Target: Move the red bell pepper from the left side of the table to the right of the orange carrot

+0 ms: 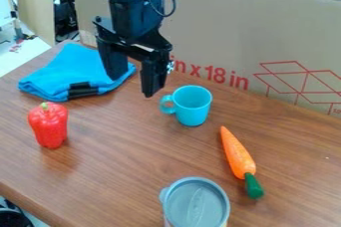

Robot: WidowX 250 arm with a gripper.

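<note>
- Camera view: your brown wooden table [120,166] is the largest thing, running from the cardboard behind it down to the bottom of the view.
- You have a wide sheet of cardboard [220,37] upright along the table's far side, with red print and a red line drawing of a box on it.
- Your black arm [126,12] comes in from the top edge, left of the middle, in front of the cardboard.
- Your claw [133,87] hangs with its two fingers spread apart, between the cloth and the mug.
- Beside it, to the left, you see the folded blue cloth [73,69], with a black patch [83,89] on its near edge.
- Toward you, at the bottom edge, stands a cup with a grey lid [196,203], partly cut off.
- Close to the claw, to its lower right, your turquoise mug [193,109] stands upright, handle to the left.
- Right of the mug and nearer you, an orange carrot [238,154] lies slanted, its green end toward you.
- Well to the left, nearer you than the cloth, a red pepper [49,127] stands with its green stem up.
</note>
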